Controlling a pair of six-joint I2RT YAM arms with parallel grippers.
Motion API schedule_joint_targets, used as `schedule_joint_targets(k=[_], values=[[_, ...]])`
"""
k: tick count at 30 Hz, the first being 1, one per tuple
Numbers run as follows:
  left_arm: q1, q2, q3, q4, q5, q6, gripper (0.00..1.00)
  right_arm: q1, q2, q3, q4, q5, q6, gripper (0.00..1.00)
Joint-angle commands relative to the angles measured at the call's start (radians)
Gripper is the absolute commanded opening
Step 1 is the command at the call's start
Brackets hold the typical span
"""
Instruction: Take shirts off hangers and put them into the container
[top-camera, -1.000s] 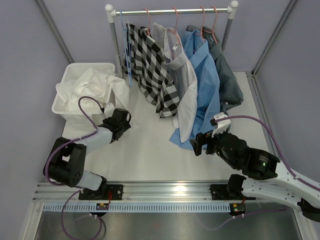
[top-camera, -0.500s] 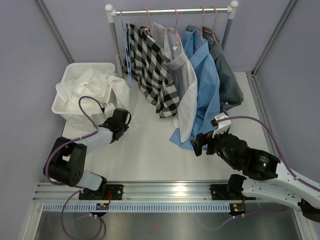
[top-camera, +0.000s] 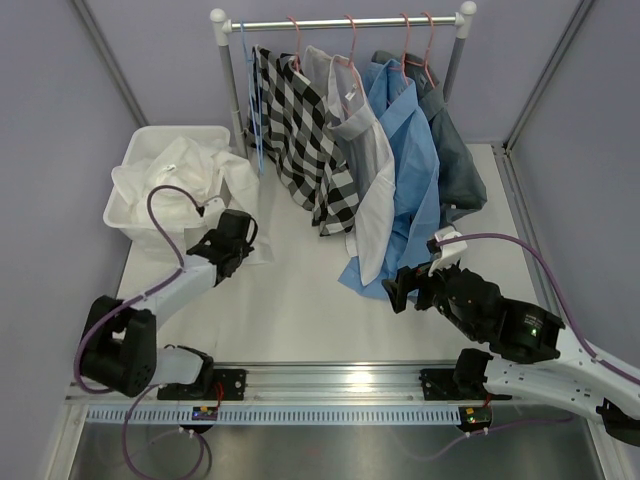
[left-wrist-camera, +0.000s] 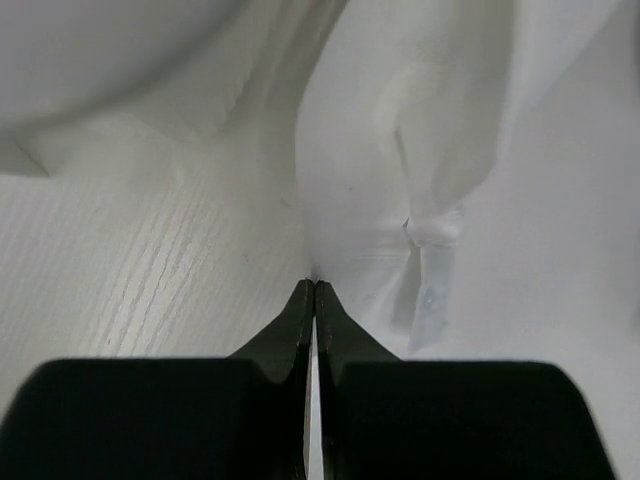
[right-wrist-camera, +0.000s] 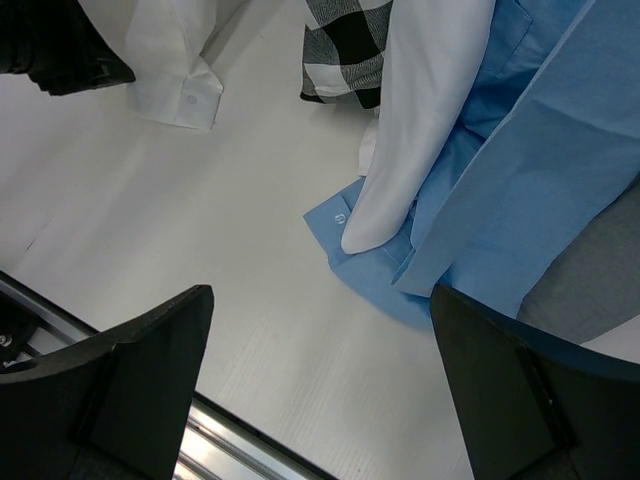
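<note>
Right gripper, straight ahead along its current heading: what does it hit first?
Probably the light blue shirt's cuff lying on the table, just ahead of the open right gripper. Depth is unclear; it may touch bare table first.

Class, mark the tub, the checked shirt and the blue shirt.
tub (top-camera: 165, 131), top view, far rim
checked shirt (top-camera: 297, 130), top view, front panel
blue shirt (top-camera: 412, 170), top view, front panel

The left arm (top-camera: 175, 285) and right arm (top-camera: 560, 350) are built of pale grey-white tubes between black joint housings. Each trails a looping purple cable (top-camera: 160, 200). The left gripper (left-wrist-camera: 313, 290) and right gripper (right-wrist-camera: 320, 300) have matte black wedge-shaped fingers (right-wrist-camera: 150, 380). A small green light (top-camera: 527, 322) glows on the right arm's black housing.
</note>
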Motion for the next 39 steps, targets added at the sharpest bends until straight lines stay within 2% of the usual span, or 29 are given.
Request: schedule_joint_targets(k=[1, 5, 9, 12, 15, 21, 28, 35, 39], values=[[-0.006, -0.142, 0.168, -0.053, -0.058, 0.04, 0.0, 0.006, -0.015, 0.007, -0.002, 0.013, 0.008, 0.99], [-0.005, -0.231, 0.333, -0.19, -0.154, 0.066, 0.0, 0.006, -0.009, 0.015, -0.002, 0.015, 0.004, 1.0], [0.02, -0.231, 0.524, -0.225, -0.345, 0.249, 0.0, 0.006, -0.009, 0.021, -0.009, 0.01, 0.0, 0.99], [0.145, -0.19, 0.644, -0.225, -0.37, 0.32, 0.0, 0.006, -0.015, 0.021, -0.014, 0.016, 0.0, 0.99], [0.32, -0.107, 0.742, -0.218, -0.373, 0.35, 0.0, 0.006, -0.023, 0.019, -0.014, 0.018, -0.003, 0.99], [0.48, 0.074, 0.842, -0.189, -0.399, 0.308, 0.0, 0.006, -0.029, 0.028, -0.023, 0.021, -0.009, 0.99], [0.497, 0.282, 0.86, -0.133, -0.353, 0.374, 0.0, 0.006, -0.04, 0.016, -0.02, 0.034, -0.004, 0.99], [0.443, 0.511, 0.915, -0.127, -0.275, 0.501, 0.0, 0.006, -0.001, 0.016, -0.019, 0.039, -0.006, 1.0], [0.442, 0.615, 0.954, -0.148, -0.21, 0.526, 0.0, 0.006, 0.013, 0.016, -0.015, 0.045, -0.006, 1.0]])
